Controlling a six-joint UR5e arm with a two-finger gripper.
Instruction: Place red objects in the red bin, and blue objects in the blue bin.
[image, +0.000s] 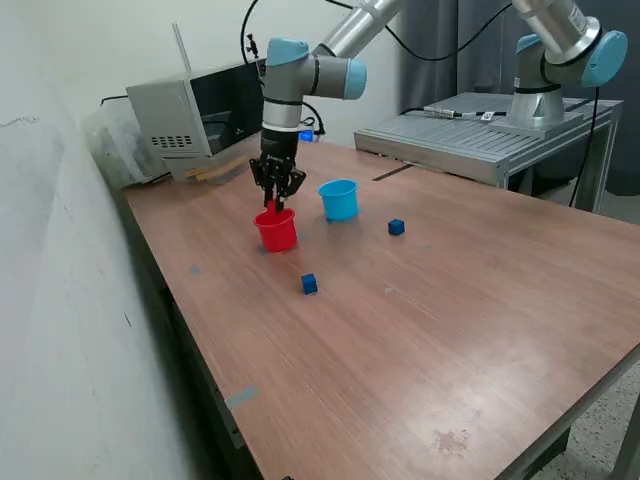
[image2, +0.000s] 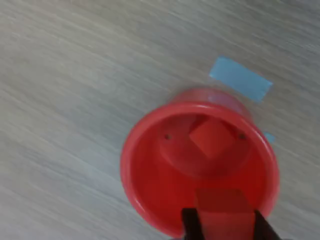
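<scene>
Hovering directly over the red cup (image: 276, 230), the pincer (image: 277, 201) is seen clamped on a red cube (image2: 223, 210), which is gripped between the two dark fingertips (image2: 190, 226) just above the cup's rim; the cube is held centred over the open mouth, presumably so that it will fall inside once it is let go. A second red cube (image2: 212, 138) is already seen lying on the cup's floor in the wrist view; the red half of the sorting is therefore judged nearly done, with only a release outstanding.

The light blue cup (image: 339, 199) is stood just beside the red one, toward the exterior view's right, close enough that both bins can be served with short moves; nothing can be made out inside it from this angle. Two dark blue cubes are left loose on the tabletop (image: 480, 330); one blue cube (image: 309, 284) lies near the red cup, toward the camera, and the other blue cube (image: 396, 227) lies to the exterior view's right of the blue cup. Both are well apart from each other and from the cups, so each can probably be approached from above without anything being nudged. A strip of pale blue tape (image2: 240, 79) is stuck to the tabletop beside the red cup.
</scene>
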